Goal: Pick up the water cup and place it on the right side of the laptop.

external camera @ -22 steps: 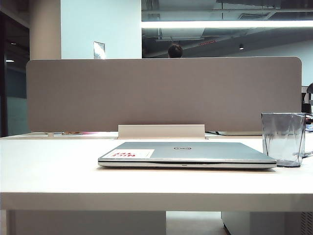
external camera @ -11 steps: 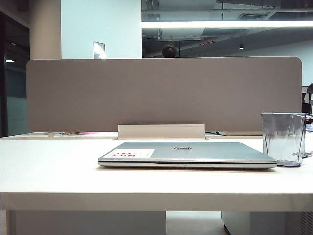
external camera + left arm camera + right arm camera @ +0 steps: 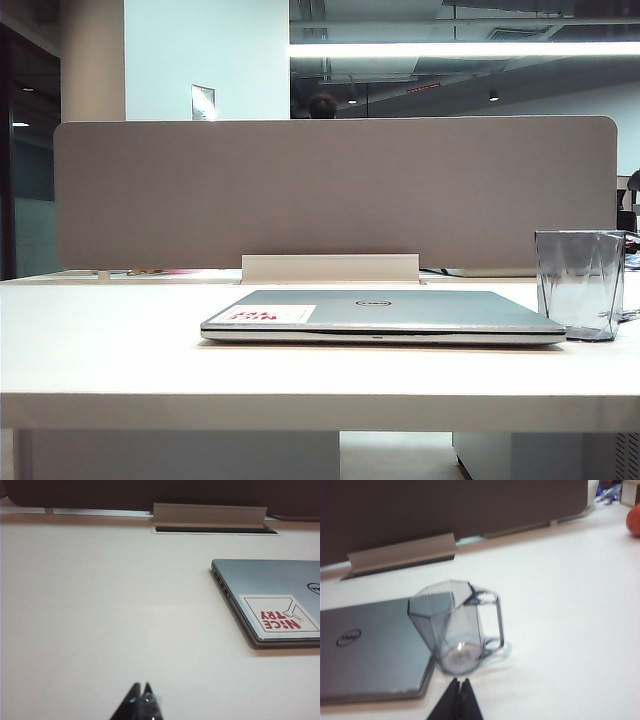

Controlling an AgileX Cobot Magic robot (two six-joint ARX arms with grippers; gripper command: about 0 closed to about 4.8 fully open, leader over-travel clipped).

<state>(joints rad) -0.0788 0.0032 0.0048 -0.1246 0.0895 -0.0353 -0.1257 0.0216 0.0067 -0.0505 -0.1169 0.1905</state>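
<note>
Transparent grey-blue water cup (image 3: pixel 580 285) is being shown unmoved over the last second, upright just right of the closed laptop (image 3: pixel 385 315), while the left gripper (image 3: pixel 140 694) and right gripper (image 3: pixel 459 690), both shut and empty, are being kept clear of it, so placement is judged complete.

Grey partition panel (image 3: pixel 335 190) behind white desk (image 3: pixel 100 350), pale cable tray (image 3: pixel 330 268) at its foot

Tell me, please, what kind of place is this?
Probably an open-plan office. A closed laptop and a water cup sit on a pale desk with a grey divider screen behind; strip lights hang from an exposed ceiling.
</note>
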